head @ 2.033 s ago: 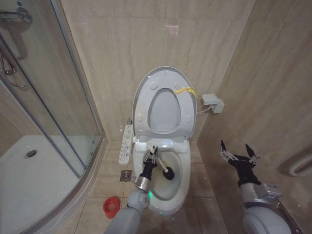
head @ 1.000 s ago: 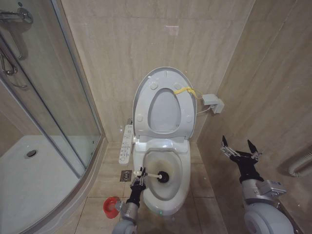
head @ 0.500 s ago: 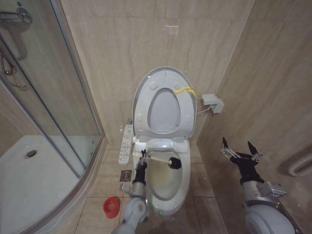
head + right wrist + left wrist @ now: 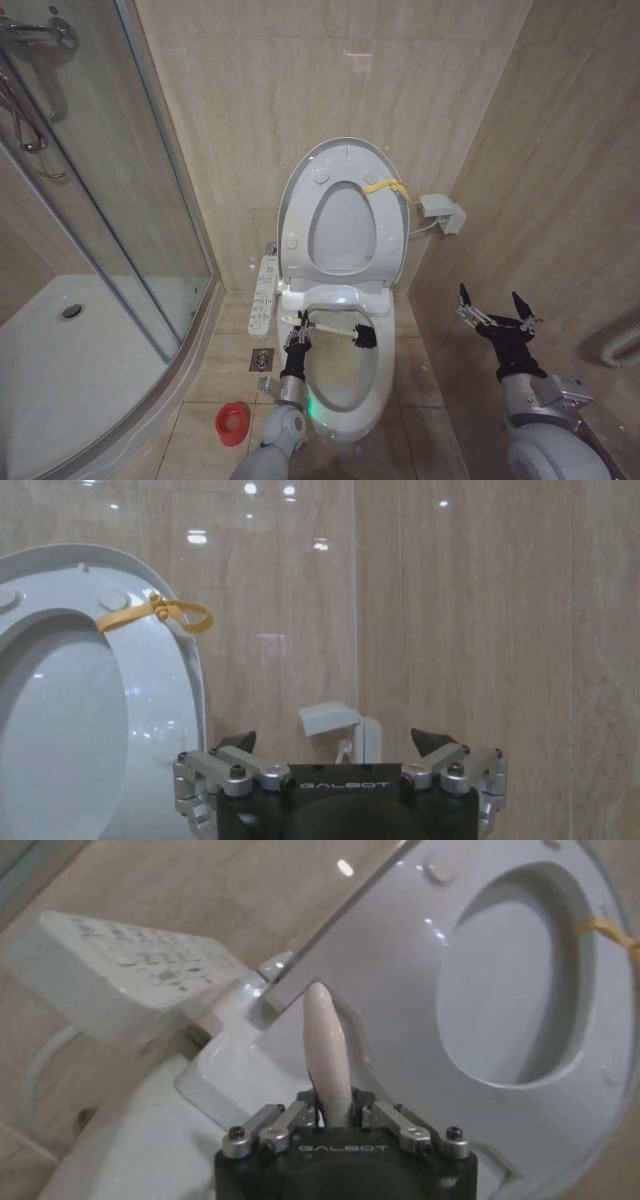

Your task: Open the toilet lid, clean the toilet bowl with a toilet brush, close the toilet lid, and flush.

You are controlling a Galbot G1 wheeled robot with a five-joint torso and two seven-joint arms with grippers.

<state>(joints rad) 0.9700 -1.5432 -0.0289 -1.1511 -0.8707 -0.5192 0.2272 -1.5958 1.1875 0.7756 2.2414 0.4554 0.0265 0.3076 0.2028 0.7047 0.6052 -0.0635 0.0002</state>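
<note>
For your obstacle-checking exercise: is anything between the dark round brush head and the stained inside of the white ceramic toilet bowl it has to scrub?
Nothing visible. The glossy white oval lid and ring seat stand upright against the wall, leaving the bowl open. The left gripper holds the thin white brush across the bowl's rear, its dark head inside the rim.

The toilet bowl is set against the back wall, with the toilet lid raised upright behind it, leaning on the wall. The toilet brush is laid across the rear of the bowl, its head toward the right rim, its handle clamped in the left gripper at the left rim. A control panel is mounted left of the bowl. On the floor left of the bowl a holder cup is placed, with the shower tray farther left. The right gripper, fingers spread, is held well right of the bowl, below a wall box.
</note>
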